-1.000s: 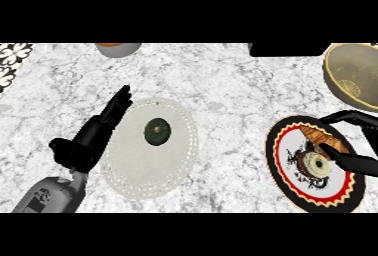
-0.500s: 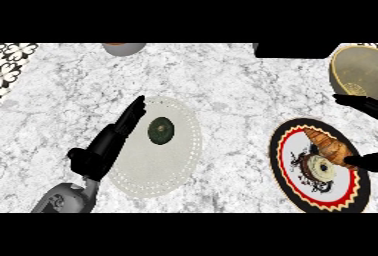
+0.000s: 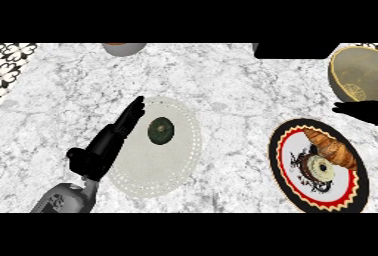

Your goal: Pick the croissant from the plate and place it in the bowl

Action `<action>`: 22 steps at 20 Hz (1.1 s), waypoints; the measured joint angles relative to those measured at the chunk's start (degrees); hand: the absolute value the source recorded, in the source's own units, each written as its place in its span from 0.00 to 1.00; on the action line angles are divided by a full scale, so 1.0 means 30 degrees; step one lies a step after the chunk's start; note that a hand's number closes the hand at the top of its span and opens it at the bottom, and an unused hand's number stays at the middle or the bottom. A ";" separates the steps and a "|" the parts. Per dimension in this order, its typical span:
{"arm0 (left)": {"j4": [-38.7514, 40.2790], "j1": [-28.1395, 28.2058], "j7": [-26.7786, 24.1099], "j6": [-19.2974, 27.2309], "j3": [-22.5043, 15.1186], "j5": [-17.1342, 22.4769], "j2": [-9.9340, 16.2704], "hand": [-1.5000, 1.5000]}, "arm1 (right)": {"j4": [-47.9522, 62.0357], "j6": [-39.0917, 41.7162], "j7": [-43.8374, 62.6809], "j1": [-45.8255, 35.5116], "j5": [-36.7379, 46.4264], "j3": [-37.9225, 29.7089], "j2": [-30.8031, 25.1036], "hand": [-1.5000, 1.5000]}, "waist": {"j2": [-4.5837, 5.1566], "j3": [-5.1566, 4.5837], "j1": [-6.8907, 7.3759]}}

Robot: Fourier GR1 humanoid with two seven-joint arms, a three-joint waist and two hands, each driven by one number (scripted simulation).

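Note:
The brown croissant lies on the upper right part of a round plate with a red, black and white patterned rim, next to a ring-shaped pastry. The tan bowl stands at the far right, beyond that plate. My right hand shows only partly at the right edge, between bowl and plate, above the croissant and apart from it, fingers stretched leftward and holding nothing. My left hand rests open on the counter, fingers straight along the left rim of a white plate.
The white plate carries a dark green round object near its middle. A grey bowl shows partly at the far edge. A dark block sits at the far right. A patterned surface borders the marble counter at left.
My right hand has let go of the croissant and drawn back up and to the right edge. The croissant stays on the patterned plate. The left hand keeps its open pose.

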 measured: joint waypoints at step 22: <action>-0.0901 0.0997 0.0841 -0.1371 0.1745 -0.1668 -0.1423 0.50 | -0.4697 0.4048 0.5369 0.2352 0.4749 -0.0303 0.3596 0.00 | 0.0000 0.0080 -0.0300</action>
